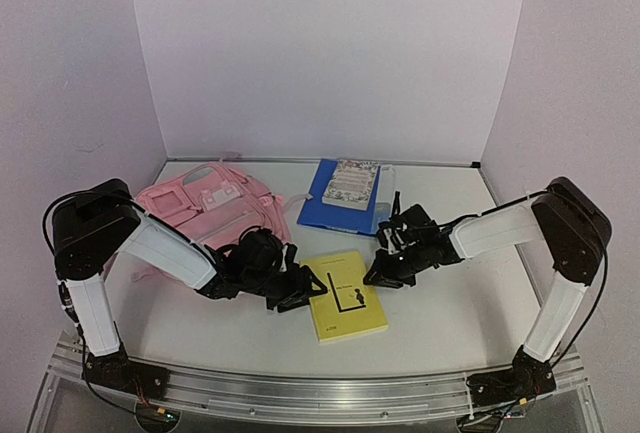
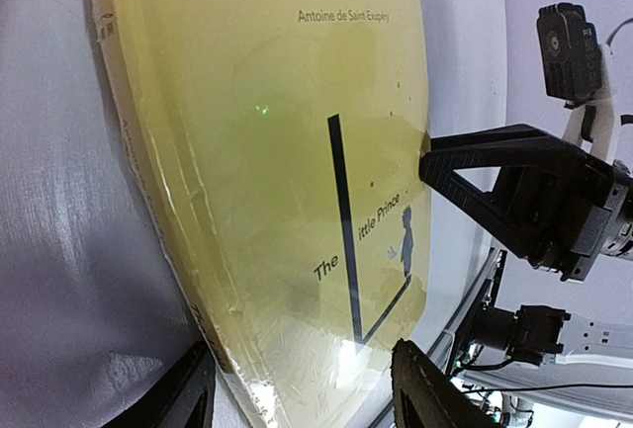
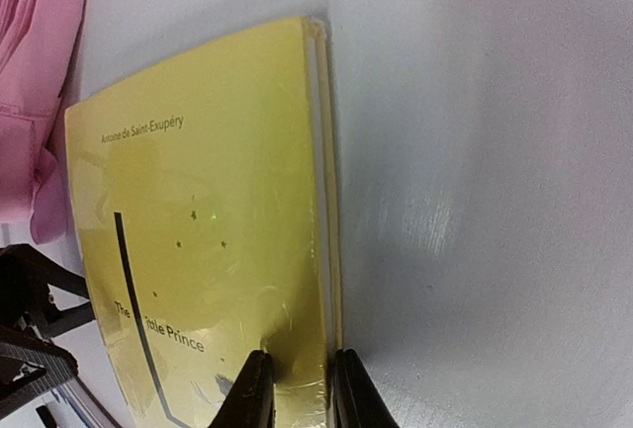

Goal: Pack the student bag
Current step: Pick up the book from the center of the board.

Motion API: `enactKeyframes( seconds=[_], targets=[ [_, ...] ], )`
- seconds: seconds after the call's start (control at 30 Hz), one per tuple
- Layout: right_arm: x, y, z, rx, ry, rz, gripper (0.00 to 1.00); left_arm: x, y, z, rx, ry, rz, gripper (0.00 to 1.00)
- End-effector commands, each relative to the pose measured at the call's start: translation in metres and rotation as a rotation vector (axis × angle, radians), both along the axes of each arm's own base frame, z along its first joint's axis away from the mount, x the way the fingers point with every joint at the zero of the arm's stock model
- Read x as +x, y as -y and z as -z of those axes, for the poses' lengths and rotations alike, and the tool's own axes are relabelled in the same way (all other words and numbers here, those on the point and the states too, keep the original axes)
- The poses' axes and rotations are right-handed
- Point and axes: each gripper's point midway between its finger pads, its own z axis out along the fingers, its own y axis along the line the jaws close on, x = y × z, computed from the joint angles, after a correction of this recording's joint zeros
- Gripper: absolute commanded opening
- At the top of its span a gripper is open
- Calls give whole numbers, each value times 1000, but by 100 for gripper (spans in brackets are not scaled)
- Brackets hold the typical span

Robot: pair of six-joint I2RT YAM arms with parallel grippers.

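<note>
right gripper was pinched on the yellow book at the edge nearest the right arm, its fingers nearly together. left gripper stood apart at the book's opposite edge, holding nothing. the pink bag lay beyond the book on the left arm's side, flat on the table. to me that thin grip looked risky: only the cover might lift, or the glossy book slip free. the left arm hid part of the bag, and i couldn't make out its opening.
</note>
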Motion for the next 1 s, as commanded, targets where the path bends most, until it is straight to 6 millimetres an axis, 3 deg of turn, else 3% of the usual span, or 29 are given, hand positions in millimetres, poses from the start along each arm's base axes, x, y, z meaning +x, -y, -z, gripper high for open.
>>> enactKeyframes(
  seconds=[0.0, 0.17, 0.37, 0.97],
  targets=[
    [-35, -6, 32, 9, -138, -61, 10, 1, 19, -12, -75, 42, 52, 60],
    [-40, -7, 37, 16, -166, -66, 2, 8, 28, -42, -130, 122, 67, 60],
    [-42, -13, 30, 57, -183, -73, 0, 19, 27, -78, -141, 228, 48, 60],
    [-34, -9, 24, 46, -180, 28, 0, 31, 32, -144, -194, 387, 50, 60]
  ],
)
